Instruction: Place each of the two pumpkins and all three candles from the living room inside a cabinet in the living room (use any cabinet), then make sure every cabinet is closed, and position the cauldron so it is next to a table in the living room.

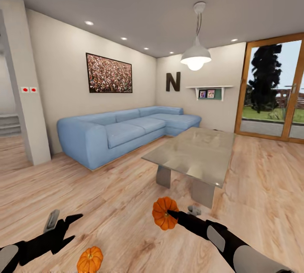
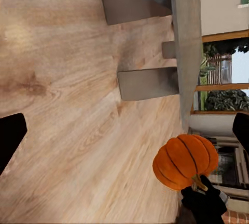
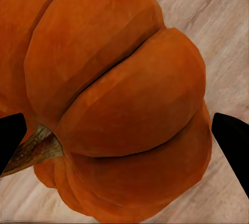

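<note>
Head view takes in the whole room: a long blue sofa (image 1: 126, 131), a hanging lamp (image 1: 196, 56), a big letter N (image 1: 172, 81) on the wall, and the low coffee table with its shiny tabletop (image 1: 192, 154) on two grey legs. It also has both pumpkins. One pumpkin (image 1: 164, 213) sits right at the tip of the right end effector (image 1: 174, 214), up off the wooden floor (image 1: 105, 197), just in front of the table's legs. The other pumpkin (image 1: 90, 259) lies on the floor, close beside the left end effector (image 1: 71, 227) and a little nearer the robot.

Right wrist view comes in very close. The pumpkin (image 3: 114, 94) lies between the two dark fingers (image 3: 233, 141), and its brown stem (image 3: 33, 151) points toward one of them. The right end effector is holding this pumpkin.

Left wrist view has the same pumpkin (image 2: 185, 160) from the side, with the right end effector's dark tip (image 2: 205, 203) at its stem. The grey table legs (image 2: 148, 82) are beyond it. The left end effector is spread wide and holds nothing.
</note>
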You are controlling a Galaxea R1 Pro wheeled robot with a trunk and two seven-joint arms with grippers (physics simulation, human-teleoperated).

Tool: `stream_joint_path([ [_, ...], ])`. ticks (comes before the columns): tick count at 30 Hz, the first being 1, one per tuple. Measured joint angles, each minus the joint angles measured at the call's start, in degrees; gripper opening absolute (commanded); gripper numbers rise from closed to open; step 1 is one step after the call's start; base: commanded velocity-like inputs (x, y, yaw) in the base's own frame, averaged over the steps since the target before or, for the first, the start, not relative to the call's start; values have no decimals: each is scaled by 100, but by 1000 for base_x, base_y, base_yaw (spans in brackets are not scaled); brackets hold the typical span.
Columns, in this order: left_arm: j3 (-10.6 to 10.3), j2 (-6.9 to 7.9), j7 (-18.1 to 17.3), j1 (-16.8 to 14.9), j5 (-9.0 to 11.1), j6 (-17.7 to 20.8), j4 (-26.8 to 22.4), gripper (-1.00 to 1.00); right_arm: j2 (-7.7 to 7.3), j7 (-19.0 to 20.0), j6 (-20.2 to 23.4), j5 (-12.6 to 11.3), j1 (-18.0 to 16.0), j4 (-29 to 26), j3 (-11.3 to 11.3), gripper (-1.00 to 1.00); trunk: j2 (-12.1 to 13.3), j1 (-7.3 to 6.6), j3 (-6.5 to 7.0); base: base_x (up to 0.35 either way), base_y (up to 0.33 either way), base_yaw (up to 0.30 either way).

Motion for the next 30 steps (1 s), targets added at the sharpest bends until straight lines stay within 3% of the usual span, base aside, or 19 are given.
stream_joint_path([
  [4, -13, -80, -31, 2, -271, -270, 170, 100, 4, -3, -1, 12, 1, 1, 6, -100, 0, 0, 0, 0, 0, 269],
  [7, -23, -197, -43, 2, -484, -522, 268, 100, 2, -4, -2, 27, 3, 4, 12, -100, 0, 0, 0, 0, 0, 269],
  [12, -21, -462, -52, -1, -1026, -885, 408, 100, 0, -4, -4, 33, 4, 4, 12, -100, 0, 0, 0, 0, 3, 269],
  [14, -23, -531, -64, -2, -1129, -1067, 527, 100, 1, -4, -4, 34, 3, 6, 12, -100, 0, 0, 0, 0, 71, 269],
  [18, -46, -610, -317, -3, -1265, -1294, 681, 100, 1, -5, -4, 39, 3, 7, 21, -100, 0, 0, 0, 0, 137, 213],
  [22, -66, -708, -486, -5, -1645, -1540, 841, 100, 3, -2, -5, 22, 4, -2, 3, -100, 0, -1, 0, 31, 31, 41],
  [26, -61, -743, -509, -6, -1782, -1813, 990, 100, 1, -2, -6, 21, 5, -5, -1, -100, 0, -1, 0, 55, 5, 6],
  [30, -116, -879, -476, -11, -1803, -2064, 1017, 100, 0, -3, -46, 23, 6, -4, -4, -100, 0, 0, 0, 10, 1, 1],
])
